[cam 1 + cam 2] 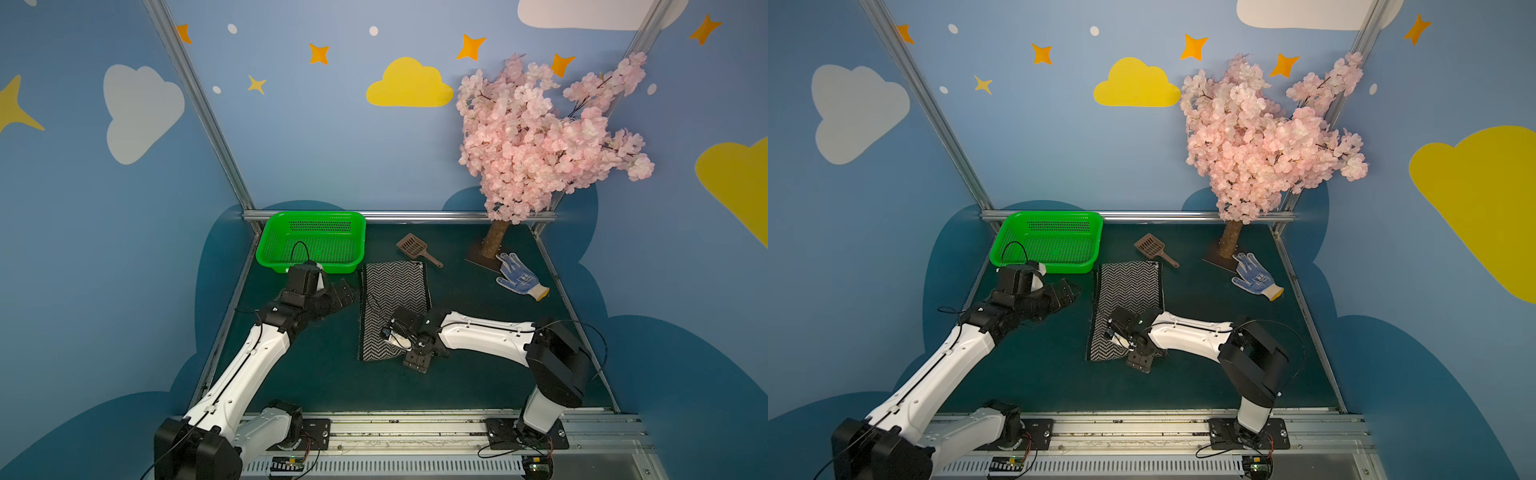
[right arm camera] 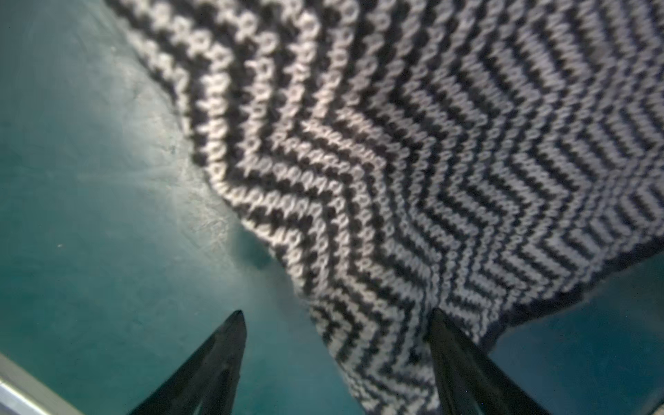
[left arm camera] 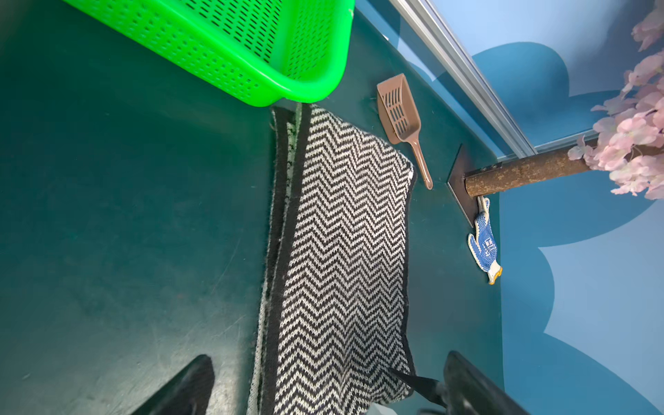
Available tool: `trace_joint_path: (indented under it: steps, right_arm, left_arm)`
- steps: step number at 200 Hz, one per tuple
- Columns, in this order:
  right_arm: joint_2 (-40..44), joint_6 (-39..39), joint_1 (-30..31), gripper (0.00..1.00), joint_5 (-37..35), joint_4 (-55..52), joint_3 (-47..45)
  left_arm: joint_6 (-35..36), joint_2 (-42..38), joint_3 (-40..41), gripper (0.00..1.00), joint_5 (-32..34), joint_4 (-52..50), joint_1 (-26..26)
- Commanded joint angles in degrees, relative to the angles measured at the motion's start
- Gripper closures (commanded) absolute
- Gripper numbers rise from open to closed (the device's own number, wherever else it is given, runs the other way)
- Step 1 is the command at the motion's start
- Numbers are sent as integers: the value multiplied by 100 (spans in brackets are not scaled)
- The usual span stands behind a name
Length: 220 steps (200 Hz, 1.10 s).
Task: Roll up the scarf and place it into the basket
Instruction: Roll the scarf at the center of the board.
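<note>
Scarf point(image 1: 392, 307) lies flat on the counter point(image 1: 316, 365), zigzag face up. It looks doubled: stacked black edges show along one long side in the left wrist view. One short end sits under the right gripper point(image 2: 337, 312); the other runs away from it to the basket point(image 1: 320, 226).

Right gripper: jaws apart, straddling the scarf's near corner. One finger point(image 2: 452, 345) is on the cloth, the other on bare counter. No pinch made. Left gripper point(image 3: 328, 355): wide open, holding nothing, hovering beside the scarf's long edge, basket just beyond it.

Handling, my read:
- Soft, light, limp knit, nothing to break.
- Bunches rather than slides; it already puckers at the right gripper.
- Layers may shift apart.
- A roll will likely spring loose unless clamped across its full thickness.

Where to grab: probably the short end at the right gripper, both corners, so the roll starts square.

Around:
- Basket corner is just beside the scarf's far end, maybe overhanging it, can't tell.
- Brown scoop point(image 1: 415, 248) is just beside the other far corner, handle pointing at it. Rolling that way could nudge it.
- Glove point(image 1: 519, 276) and pink tree point(image 1: 494, 239) are well apart from both grippers, no issue.
</note>
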<state>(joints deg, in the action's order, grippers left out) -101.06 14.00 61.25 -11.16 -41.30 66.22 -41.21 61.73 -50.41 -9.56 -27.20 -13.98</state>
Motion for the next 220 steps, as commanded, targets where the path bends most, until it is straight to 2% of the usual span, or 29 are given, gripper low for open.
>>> trace_joint_path:
  steps: [1, 23, 44, 81, 126, 162, 190, 220]
  right_arm:
    - [-124, 72, -26, 23, -10, 112, 20]
    - [-325, 19, -70, 29, -106, 164, 1]
    - [-639, -83, -215, 50, 99, 41, 267]
    - [-994, -390, -254, 79, 667, -421, 1023]
    - [-1015, -1274, -270, 82, 1903, -927, 1983]
    - [-1037, -1765, -401, 80, 2955, -1129, 2484]
    - [-1006, -2181, -891, 79, 4139, -917, 2364]
    - [-984, -2503, -1433, 80, 5000, -443, 1967]
  left_arm:
    - [17, -150, 23, 0, -195, -111, 120]
    - [55, -223, 22, 0, -221, -162, 183]
    - [84, -247, 11, 0, -242, -192, 208]
    - [178, -393, 23, 0, -193, -300, 255]
    - [351, -608, 10, 0, 50, -471, 380]
    - [419, -674, 105, 0, -109, -405, 392]
    - [459, -846, 358, 0, -299, -219, 388]
    - [378, -1198, 749, 0, -551, 17, 378]
